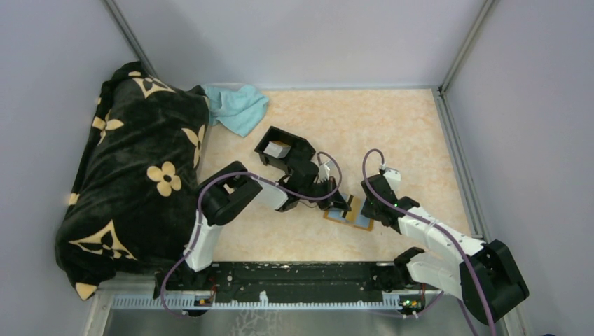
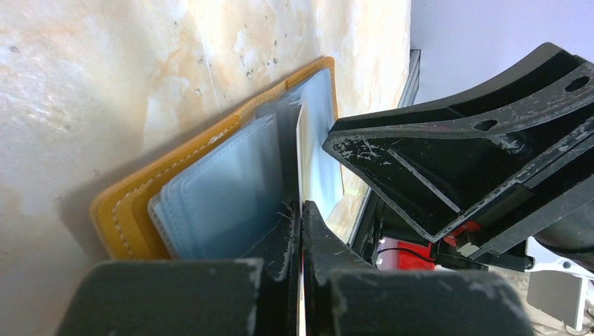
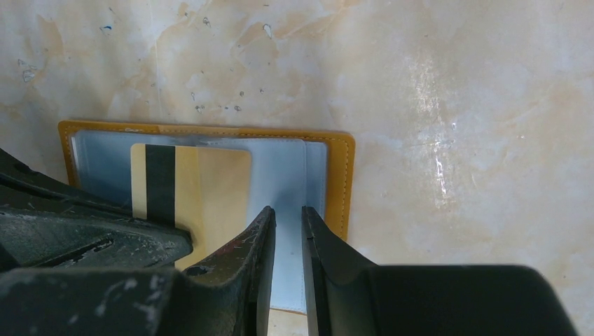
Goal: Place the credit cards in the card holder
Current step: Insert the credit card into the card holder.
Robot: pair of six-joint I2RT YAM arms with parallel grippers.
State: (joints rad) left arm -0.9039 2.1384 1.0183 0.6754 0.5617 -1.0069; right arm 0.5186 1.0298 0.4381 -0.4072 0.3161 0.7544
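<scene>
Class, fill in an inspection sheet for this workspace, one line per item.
Surface: marbled beige table.
Job's things: holder open on table; card at its sleeves; cards in tray.
Clutter: blanket, teal cloth.
Grippers: left gripper shut on card; right gripper narrowly parted over holder, grip unclear.
Cables: purple cables looping over both arms.
Surroundings: grey walls.

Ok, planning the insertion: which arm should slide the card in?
Left: the left gripper is shut on the credit card, edge-on at the open card holder; the right gripper is only parted over its sleeve.
</scene>
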